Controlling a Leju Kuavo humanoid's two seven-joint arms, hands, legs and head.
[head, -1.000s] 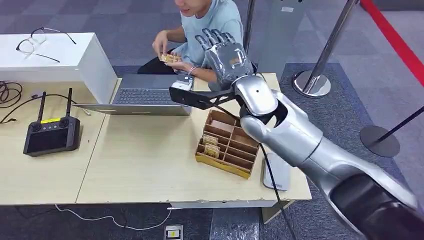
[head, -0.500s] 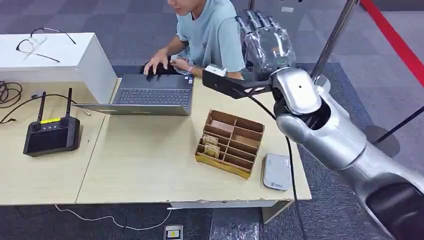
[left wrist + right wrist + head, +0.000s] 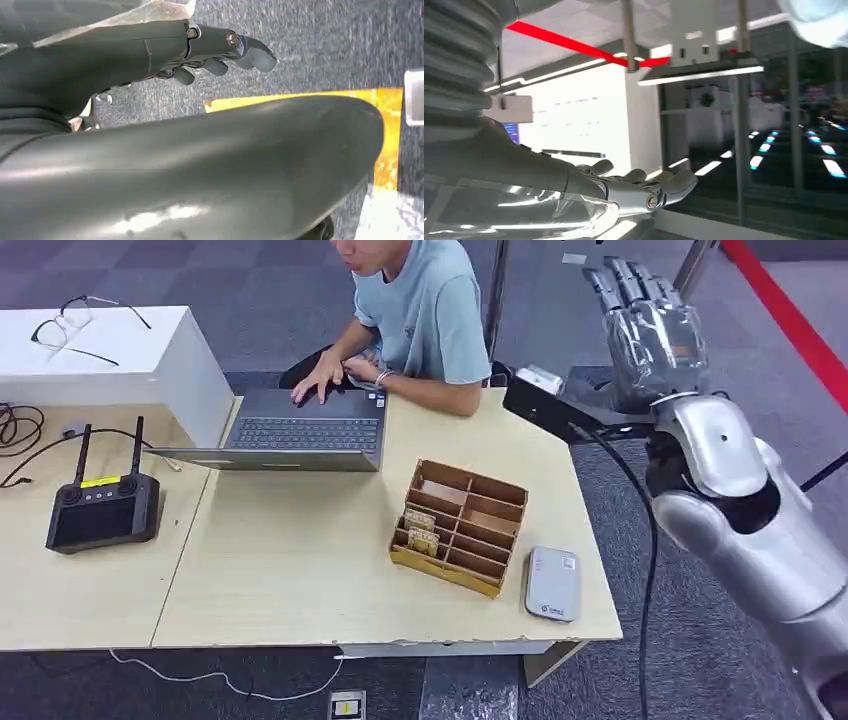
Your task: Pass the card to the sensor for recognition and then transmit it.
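On the desk [image 3: 300, 570] the cards [image 3: 421, 530] stand in the brown divided box [image 3: 460, 525], well left of and below the raised fingers [image 3: 625, 280]. The grey sensor [image 3: 552, 583] lies flat just beside the box, on the side nearer those fingers. The right hand [image 3: 650, 330] is lifted past the desk edge, its fingers straight, slightly spread, holding nothing. The left hand [image 3: 210, 47] hangs over the carpet, fingers loosely bent, empty.
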